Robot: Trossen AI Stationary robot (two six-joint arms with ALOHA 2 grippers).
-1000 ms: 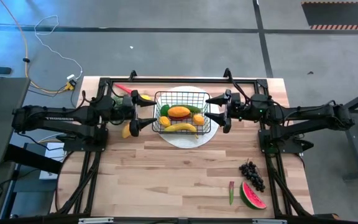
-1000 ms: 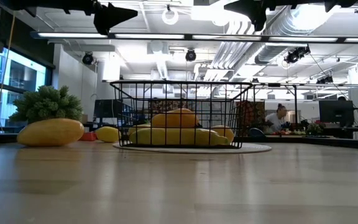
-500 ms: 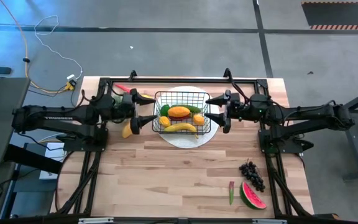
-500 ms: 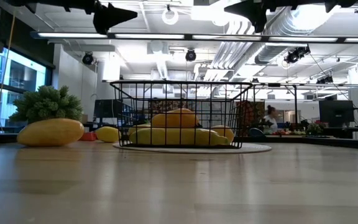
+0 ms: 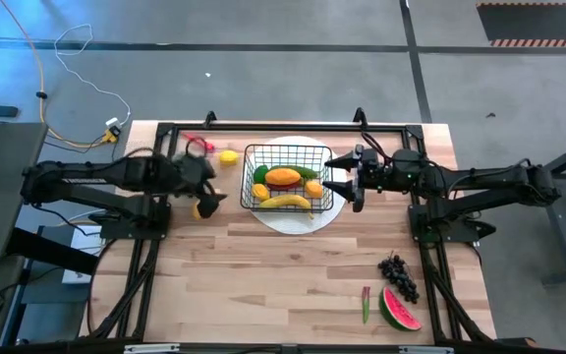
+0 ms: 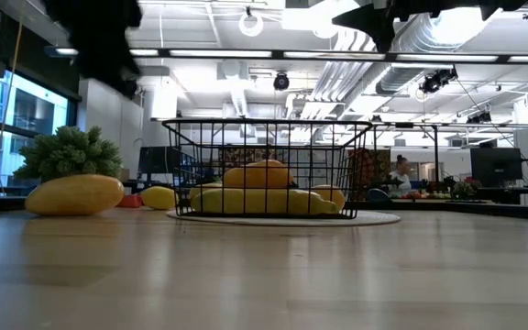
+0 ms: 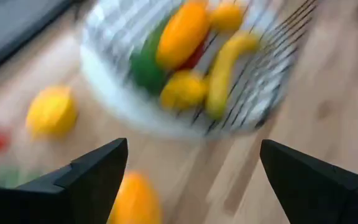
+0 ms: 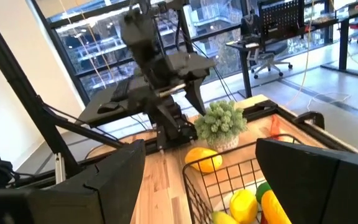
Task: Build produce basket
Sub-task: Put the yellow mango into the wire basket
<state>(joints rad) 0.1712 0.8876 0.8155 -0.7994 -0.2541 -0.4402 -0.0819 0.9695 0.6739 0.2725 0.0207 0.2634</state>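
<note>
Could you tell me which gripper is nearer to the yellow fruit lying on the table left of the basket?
Left. The left gripper hovers open right over the yellow fruit; the right gripper waits beyond the basket.

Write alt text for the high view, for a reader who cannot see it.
Seen from above, a black wire basket holding toy produce sits on a white plate on a wooden table. The left hand hangs open beside a yellow fruit, and the right hand waits open by the basket's other side. Grapes and a watermelon slice lie near the front right.
</note>
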